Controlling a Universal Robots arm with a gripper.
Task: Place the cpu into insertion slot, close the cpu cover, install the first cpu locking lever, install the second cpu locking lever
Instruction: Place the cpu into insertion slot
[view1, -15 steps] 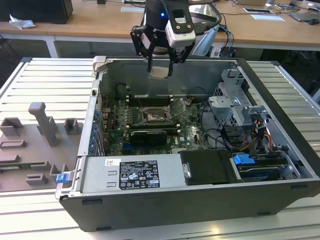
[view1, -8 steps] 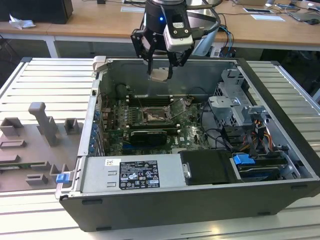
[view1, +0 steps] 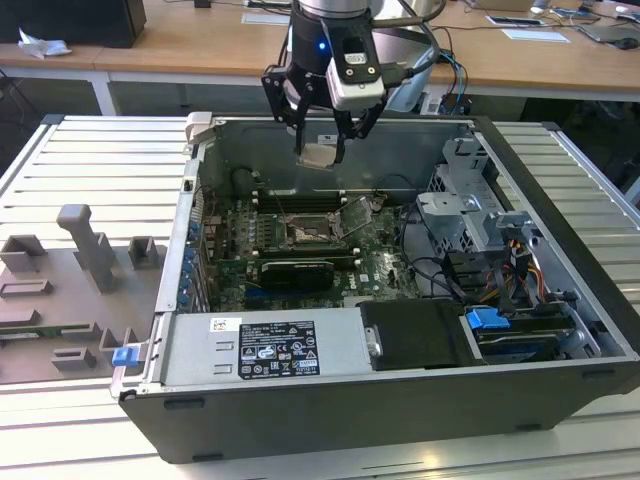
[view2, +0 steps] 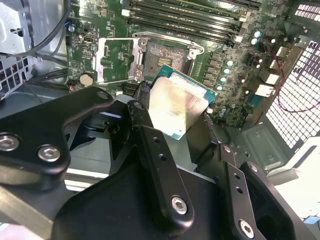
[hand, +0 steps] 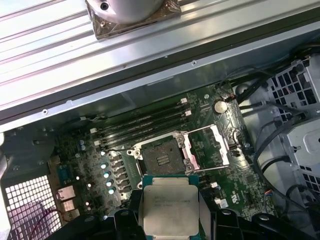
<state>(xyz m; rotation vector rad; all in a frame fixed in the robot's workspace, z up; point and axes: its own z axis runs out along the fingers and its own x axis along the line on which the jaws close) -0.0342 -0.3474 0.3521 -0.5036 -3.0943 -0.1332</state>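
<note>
My gripper (view1: 322, 152) hangs above the open computer case, shut on the cpu (view1: 320, 154), a small pale silvery square chip. In both wrist views the cpu (view2: 176, 106) (hand: 168, 207) sits between black fingers (view2: 150, 145), well above the board. The insertion slot (view1: 305, 234) (hand: 159, 157) (view2: 167, 54) is a dark square socket with a silver rim on the green board, bare inside. The cpu cover (hand: 209, 146) (view2: 116, 59), a silver frame plate, is swung open flat beside the slot. In the exterior view the gripper is above and behind the slot.
Long black memory slots (hand: 142, 126) run beside the socket. A drive cage with cables (view1: 480, 235) fills the case at the exterior view's right. The power supply (view1: 265, 350) lies at the front. A grey fixture block (view1: 85, 245) stands on the table at the exterior view's left.
</note>
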